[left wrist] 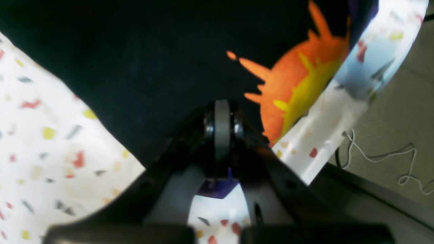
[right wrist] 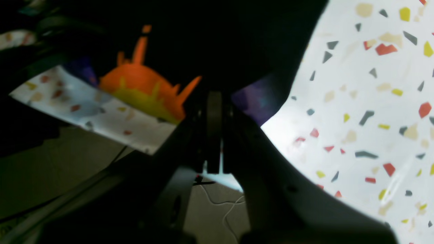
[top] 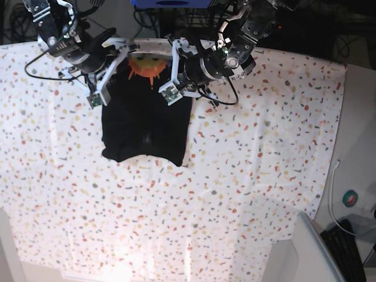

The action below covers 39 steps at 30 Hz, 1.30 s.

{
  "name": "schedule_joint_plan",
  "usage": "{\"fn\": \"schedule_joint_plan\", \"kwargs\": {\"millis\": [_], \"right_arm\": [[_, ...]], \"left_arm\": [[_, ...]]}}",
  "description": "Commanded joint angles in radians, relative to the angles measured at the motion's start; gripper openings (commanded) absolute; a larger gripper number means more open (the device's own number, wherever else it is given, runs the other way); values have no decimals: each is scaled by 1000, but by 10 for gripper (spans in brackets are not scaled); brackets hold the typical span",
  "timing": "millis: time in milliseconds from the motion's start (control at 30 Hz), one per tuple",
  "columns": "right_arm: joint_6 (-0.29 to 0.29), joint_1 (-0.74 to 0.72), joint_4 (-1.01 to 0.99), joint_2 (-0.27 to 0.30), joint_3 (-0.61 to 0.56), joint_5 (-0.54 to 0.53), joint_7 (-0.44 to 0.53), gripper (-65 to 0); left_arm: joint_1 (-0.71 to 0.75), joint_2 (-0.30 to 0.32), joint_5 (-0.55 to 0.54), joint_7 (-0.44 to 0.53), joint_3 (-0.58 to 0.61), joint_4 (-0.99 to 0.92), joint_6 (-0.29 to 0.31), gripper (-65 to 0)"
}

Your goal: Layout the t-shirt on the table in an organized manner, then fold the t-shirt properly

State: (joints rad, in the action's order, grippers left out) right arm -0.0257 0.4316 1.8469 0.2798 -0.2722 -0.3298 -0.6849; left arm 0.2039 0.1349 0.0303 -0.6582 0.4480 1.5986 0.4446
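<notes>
The table (top: 247, 176) with its speckled white cover fills the base view. The black t-shirt (top: 144, 126) lies folded near its far edge, the sun print (top: 147, 64) at the top between the 2 arms. The left gripper (left wrist: 222, 127) is closed, empty, over the shirt's edge beside the print. The right gripper (right wrist: 214, 118) is closed and empty, over the shirt near the opposite corner.

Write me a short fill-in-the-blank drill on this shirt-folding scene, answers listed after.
1. The t-shirt is mostly ____ in colour.
2. Its print shows an orange and yellow ____.
3. The left tool and the right tool are both over the shirt, by the edge nearest the ____ side of the table in the base view.

Missing words: black; sun; far
</notes>
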Motion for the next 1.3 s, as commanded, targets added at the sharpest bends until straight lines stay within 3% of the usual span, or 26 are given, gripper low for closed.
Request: {"fn": "schedule_joint_plan", "kwargs": {"millis": [0,233,500,667,767,900,1067,1167,1267], "right_arm": [[0,-10,-11,6,-9,-5,46,-650],[0,-29,-206,2,-19,-7,156,-650],[0,19,-82,26,8,-7,166,-650],[0,158,136,72,124,-7,118,-650],[0,257,170,89,204,-7,104,-650],[0,411,170,134,308,-7,109,-650],[4,605,165,160,356,-9,110,-650],[97,677,109,158,288,-10,110,-650],[263,674,-46,132,238,-12,110,-650]], "left_arm": [[-5,-4,-8,19,5,4,-2,-650],[-5,-4,-8,19,10,-30,-2,-650],[39,10,-10,13,-42,87,-2,-650],[196,22,-10,13,-217,305,1,-650],[309,50,-10,21,-285,383,3,-650],[431,101,-10,22,-343,394,3,-650],[573,102,-8,22,-387,394,3,-650],[662,104,0,22,-394,386,3,-650],[730,104,-8,24,-389,352,3,-650]]}}
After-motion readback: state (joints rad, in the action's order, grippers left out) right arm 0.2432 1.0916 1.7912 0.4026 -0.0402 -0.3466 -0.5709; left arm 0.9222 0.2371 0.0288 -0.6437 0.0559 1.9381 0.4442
